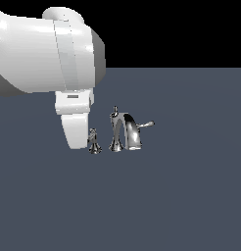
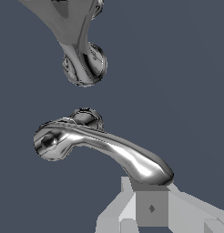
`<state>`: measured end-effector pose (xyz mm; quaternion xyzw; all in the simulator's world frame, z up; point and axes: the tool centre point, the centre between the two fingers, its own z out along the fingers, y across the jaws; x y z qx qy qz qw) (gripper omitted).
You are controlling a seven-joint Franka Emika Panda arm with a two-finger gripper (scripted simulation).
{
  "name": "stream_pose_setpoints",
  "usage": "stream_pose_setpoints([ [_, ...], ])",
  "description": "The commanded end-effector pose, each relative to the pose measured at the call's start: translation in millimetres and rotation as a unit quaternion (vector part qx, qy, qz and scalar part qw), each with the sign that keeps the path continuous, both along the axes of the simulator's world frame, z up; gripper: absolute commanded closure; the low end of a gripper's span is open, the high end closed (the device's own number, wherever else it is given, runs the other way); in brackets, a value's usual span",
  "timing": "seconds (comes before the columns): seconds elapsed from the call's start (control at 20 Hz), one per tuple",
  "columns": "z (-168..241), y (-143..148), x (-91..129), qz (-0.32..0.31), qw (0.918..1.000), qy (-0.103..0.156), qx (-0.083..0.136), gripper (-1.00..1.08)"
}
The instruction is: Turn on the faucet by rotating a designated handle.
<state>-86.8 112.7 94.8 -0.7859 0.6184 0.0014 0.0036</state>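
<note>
1. The handle (image 2: 100,148): a slim chrome lever lying level on its small pedestal, directly above the gripper (image 2: 152,207) in the wrist view. Its long axis runs from the pedestal hub out to a free tip, and that tip is the end nearest the fingertips, right at the visible grey finger block.
2. The gripper (only one finger block and part of the housing show): whether its jaws are spread or closed, and whether the finger touches the tip, cannot be told.
3. The faucet (image 1: 128,130): its arched spout stands beyond the handle's hub, on the far side from the gripper.
4. Exterior view: the handle (image 1: 94,142) stands just beside the arm's white lower link, between it and the spout.
5. Judgement: turning calls for a sideways push at the tip, across the long axis (longest lever arm about the hub).
</note>
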Motion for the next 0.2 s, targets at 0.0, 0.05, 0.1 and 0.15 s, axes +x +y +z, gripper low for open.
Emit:
stream_pose_setpoints([
  [0.0,0.3,-26.2,-0.5,-0.014,0.9999,0.001,-0.003,1.08],
  [0.05,0.3,-30.8,-1.4,-0.015,0.9999,0.001,-0.003,1.08],
  [0.1,0.4,-35.5,-2.3,-0.015,0.9999,0.001,-0.004,1.08],
  [0.15,0.4,-35.5,-2.3,-0.015,0.9999,0.001,-0.004,1.08],
])
